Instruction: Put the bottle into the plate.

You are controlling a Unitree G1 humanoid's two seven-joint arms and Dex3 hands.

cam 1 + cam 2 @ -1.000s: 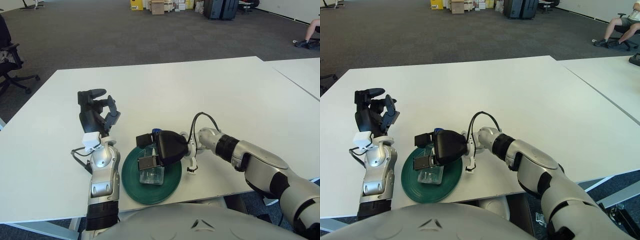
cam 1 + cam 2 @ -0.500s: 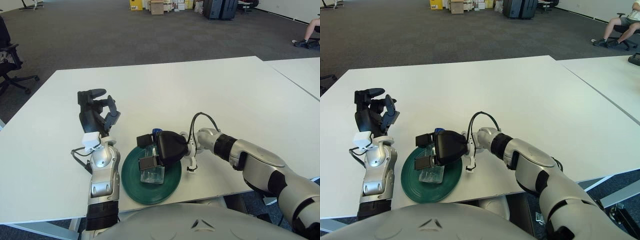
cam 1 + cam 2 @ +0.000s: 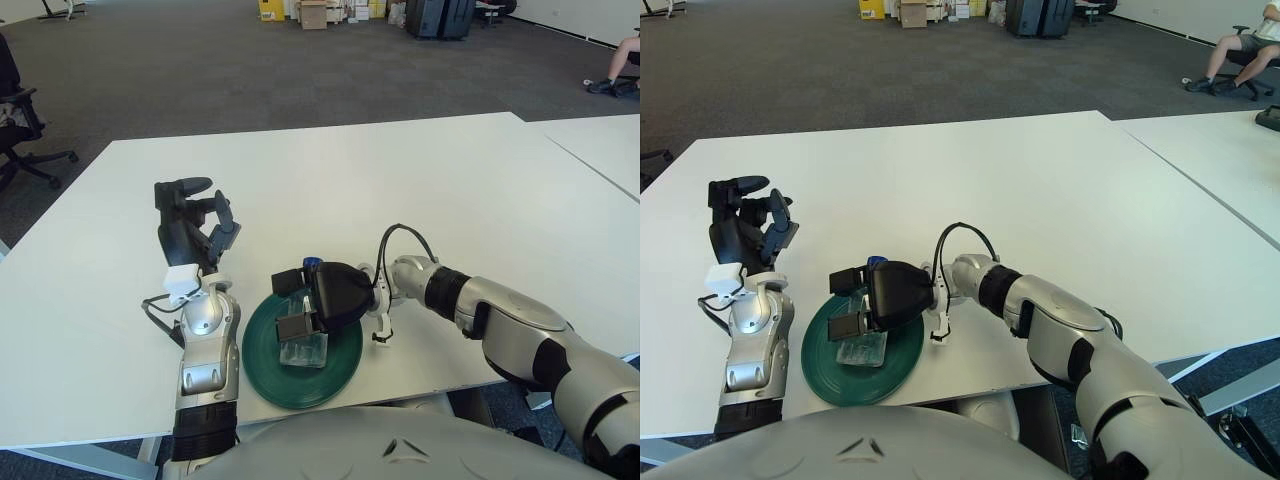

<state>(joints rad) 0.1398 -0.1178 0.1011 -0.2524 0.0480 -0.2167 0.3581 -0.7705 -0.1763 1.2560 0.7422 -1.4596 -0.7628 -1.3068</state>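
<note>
Plate [image 3: 345, 365], green, sits at the near edge of the white worktop [image 3: 420, 190]. Over it the right hand [image 3: 318, 300] has its fingers curled around the clear bottle [image 3: 304, 346], blue cap up. Left of the plate, the left hand [image 3: 190, 225] stands upright, fingers loosely bent, holding nothing.

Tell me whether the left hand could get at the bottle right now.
Probably not cleanly: the right hand sits over the bottle in the plate, covering most of it. The left hand shows left of the plate, holding nothing.
</note>
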